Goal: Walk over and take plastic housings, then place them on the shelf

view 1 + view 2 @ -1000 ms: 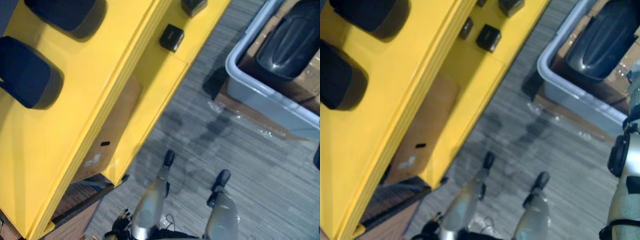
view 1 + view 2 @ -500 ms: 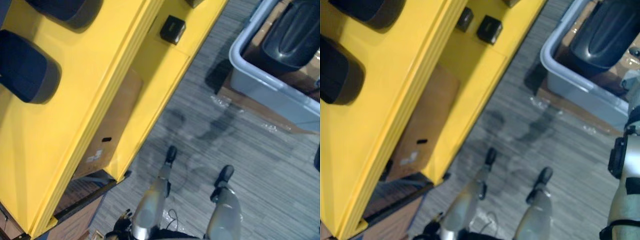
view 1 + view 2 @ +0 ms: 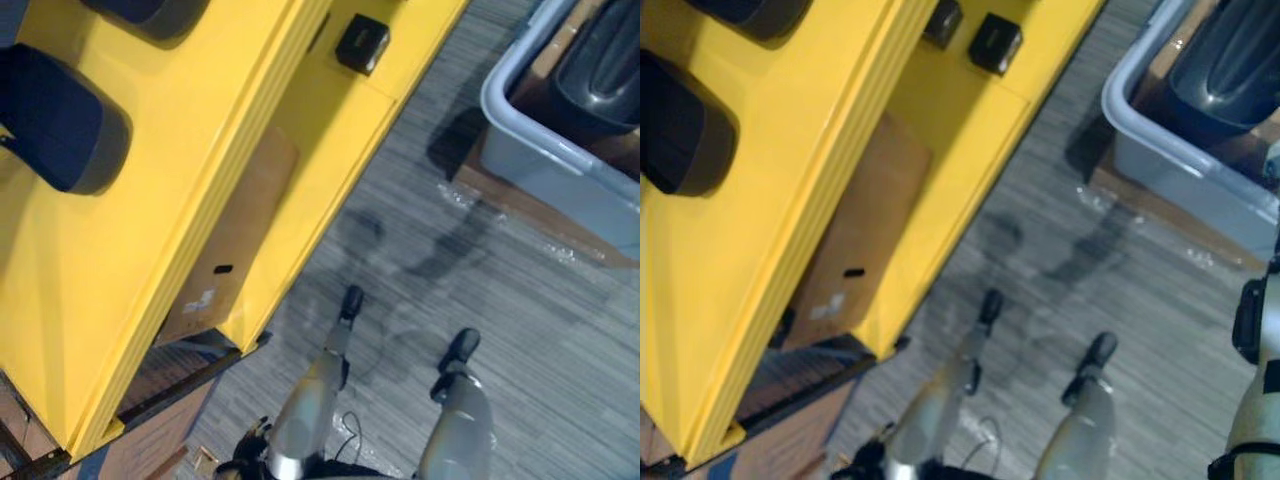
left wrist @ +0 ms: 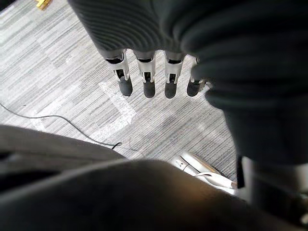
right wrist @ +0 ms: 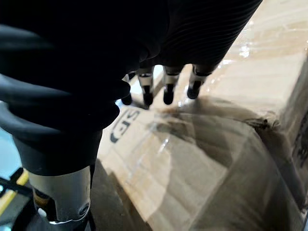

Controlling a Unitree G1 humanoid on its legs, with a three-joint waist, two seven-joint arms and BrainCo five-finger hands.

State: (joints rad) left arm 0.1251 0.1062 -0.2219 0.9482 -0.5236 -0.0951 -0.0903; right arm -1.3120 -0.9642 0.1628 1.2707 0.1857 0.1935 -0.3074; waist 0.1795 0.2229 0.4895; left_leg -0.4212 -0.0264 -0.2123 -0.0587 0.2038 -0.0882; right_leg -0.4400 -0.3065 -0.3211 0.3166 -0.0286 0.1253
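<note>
Up right, you see a dark housing lying in the grey bin, well apart from the yellow shelf. Your left hand and right hand hang straight-fingered, holding nothing.

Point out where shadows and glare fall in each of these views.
Left eye view: a dark item on the yellow shelf throws a soft shadow along its side, and the grey bin darkens the floor beside it. Right eye view: a bright highlight sits on the housing in the bin. Right wrist view: glare streaks the shiny cardboard box past the right hand.
</note>
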